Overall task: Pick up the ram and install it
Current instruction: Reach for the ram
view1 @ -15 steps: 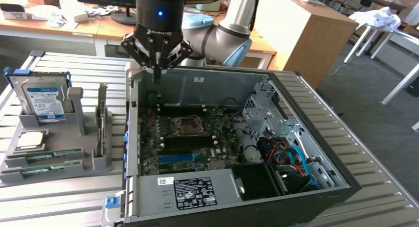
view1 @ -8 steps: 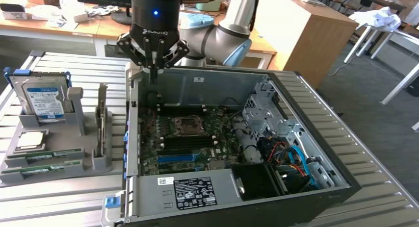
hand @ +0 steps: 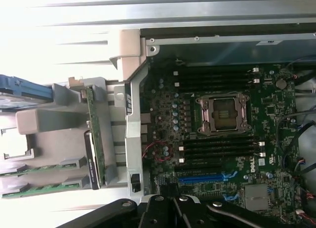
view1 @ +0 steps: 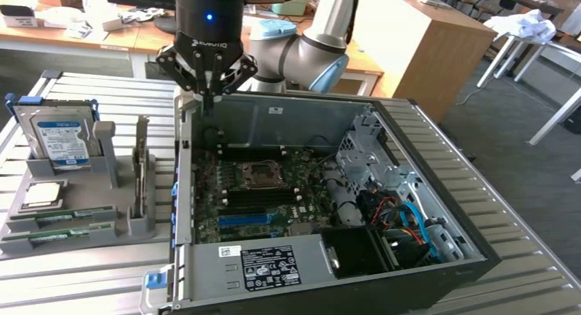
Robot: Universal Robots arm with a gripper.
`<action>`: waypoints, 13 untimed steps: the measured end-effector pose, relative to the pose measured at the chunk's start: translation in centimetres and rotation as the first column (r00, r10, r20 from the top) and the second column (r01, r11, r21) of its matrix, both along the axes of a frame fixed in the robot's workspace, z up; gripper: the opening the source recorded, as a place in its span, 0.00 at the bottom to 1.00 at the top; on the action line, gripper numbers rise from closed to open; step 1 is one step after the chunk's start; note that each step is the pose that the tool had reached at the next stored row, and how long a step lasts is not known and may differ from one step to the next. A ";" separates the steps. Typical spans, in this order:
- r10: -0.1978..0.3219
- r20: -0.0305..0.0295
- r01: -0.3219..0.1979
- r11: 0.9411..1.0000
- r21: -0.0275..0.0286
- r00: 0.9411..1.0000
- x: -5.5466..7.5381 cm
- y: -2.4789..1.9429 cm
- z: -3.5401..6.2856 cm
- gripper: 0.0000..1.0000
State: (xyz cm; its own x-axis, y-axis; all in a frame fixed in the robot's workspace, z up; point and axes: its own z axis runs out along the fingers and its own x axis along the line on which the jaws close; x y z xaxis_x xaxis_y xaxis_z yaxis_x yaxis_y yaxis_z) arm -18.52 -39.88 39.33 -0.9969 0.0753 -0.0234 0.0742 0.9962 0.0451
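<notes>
**Computer case [view1: 454, 271] open, ram not yet picked**

At the exterior view's left the ram [view1: 64, 216] stands on edge in the grey tray [view1: 136, 225]. Over the case's rear corner hangs the gripper [view1: 207, 97], fingers pinched together, empty. Lowered like that, it is clear of the stick and the upright card [view1: 141, 165] nearby.

In the exterior view the arm [view1: 318, 29] is cut off by the top edge above the tool [view1: 207, 105], the computer case [view1: 272, 121] runs off the bottom edge, and the print on the power supply label [view1: 269, 266] is too small to read. The ram sticks [view1: 64, 216] sit deep in the slots of the grey holder [view1: 107, 155], their chips too small to make out, and the holder hides the foot of the hard drive [view1: 62, 138]. In the wrist view, glare washes out the worktop [hand: 59, 35].
</notes>
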 end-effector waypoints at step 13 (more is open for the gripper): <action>0.000 0.000 0.000 1.000 0.000 1.000 -0.9 0.00 0.00 0.10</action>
